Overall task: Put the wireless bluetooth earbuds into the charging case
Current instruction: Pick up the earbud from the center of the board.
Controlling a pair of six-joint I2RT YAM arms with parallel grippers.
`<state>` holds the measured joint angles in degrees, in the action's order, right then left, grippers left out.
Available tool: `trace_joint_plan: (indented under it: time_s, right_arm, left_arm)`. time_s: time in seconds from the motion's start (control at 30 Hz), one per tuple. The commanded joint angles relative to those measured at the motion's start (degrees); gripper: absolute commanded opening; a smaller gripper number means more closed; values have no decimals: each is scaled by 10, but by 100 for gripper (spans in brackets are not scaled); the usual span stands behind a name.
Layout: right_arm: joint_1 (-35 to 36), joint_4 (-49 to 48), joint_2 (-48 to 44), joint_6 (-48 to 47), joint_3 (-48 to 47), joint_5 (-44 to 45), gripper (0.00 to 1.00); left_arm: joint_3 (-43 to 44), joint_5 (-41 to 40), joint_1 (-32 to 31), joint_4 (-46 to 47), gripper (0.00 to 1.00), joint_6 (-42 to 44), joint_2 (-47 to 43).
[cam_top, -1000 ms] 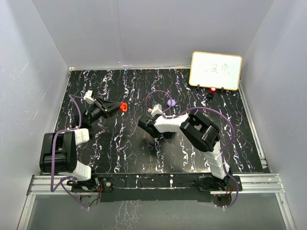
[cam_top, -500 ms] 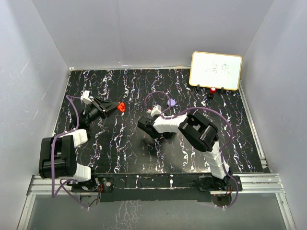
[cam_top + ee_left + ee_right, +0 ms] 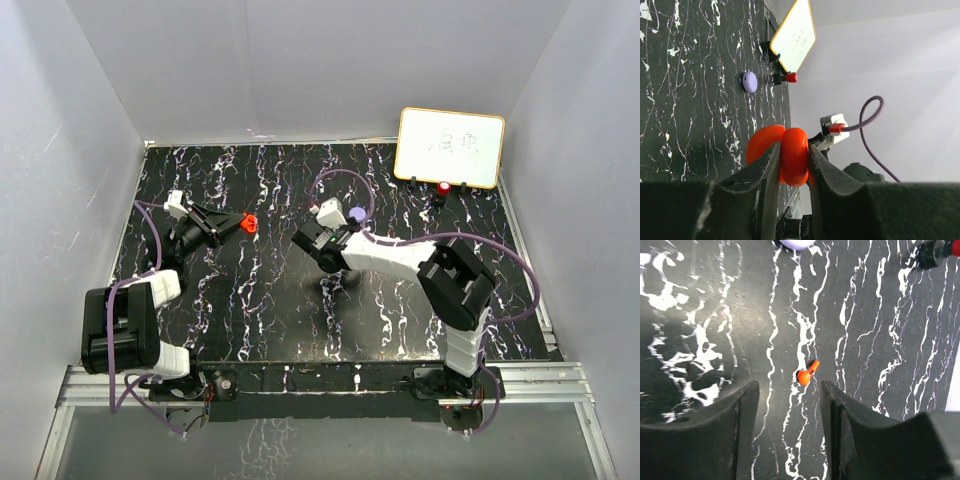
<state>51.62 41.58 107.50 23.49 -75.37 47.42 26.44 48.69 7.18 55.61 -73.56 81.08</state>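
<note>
My left gripper (image 3: 792, 150) is shut on a red charging case (image 3: 794, 155), which shows two rounded halves side by side; one half is pinched between the fingers. From above, the case (image 3: 248, 222) hangs over the table's left part at my left gripper (image 3: 238, 224). My right gripper (image 3: 789, 387) is open, pointing down at the table. A small red earbud (image 3: 807, 374) lies loose on the table just beyond the gap between its fingers. In the top view my right gripper (image 3: 318, 245) covers that earbud. No purple earbuds show.
A round purple case (image 3: 357, 214) lies shut on the table behind my right gripper, also seen as a purple case (image 3: 749, 81). A whiteboard (image 3: 450, 147) stands at the back right with a small red object (image 3: 443, 188) at its foot. White walls enclose the black marbled table (image 3: 260, 300).
My right wrist has moved toward the back and its elbow has swung right. My left gripper has shifted a little left and back with the red case.
</note>
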Motion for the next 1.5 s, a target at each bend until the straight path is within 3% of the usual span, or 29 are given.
trace_joint_plan:
  time_s: [0.0,0.07,0.3,0.73,1.47]
  right_arm:
    - [-43,-18,-37,10,33,-30,55]
    - [-60,-35,-57,9,56,-48,59]
    - [-114,-71,-120,-2,116,-96,61]
    - [-167,-112,-118,-24,168,-121,61]
    - [-169,-153,-81,-39,168,-173,60]
  left_arm:
    - [3,10,4,0,0,6,-25]
    - [6,9,4,-2,0,6,-25]
    - [13,8,1,-12,0,9,-25]
    - [37,-9,-33,-24,0,19,-11]
    - [47,-36,-85,-9,0,18,21]
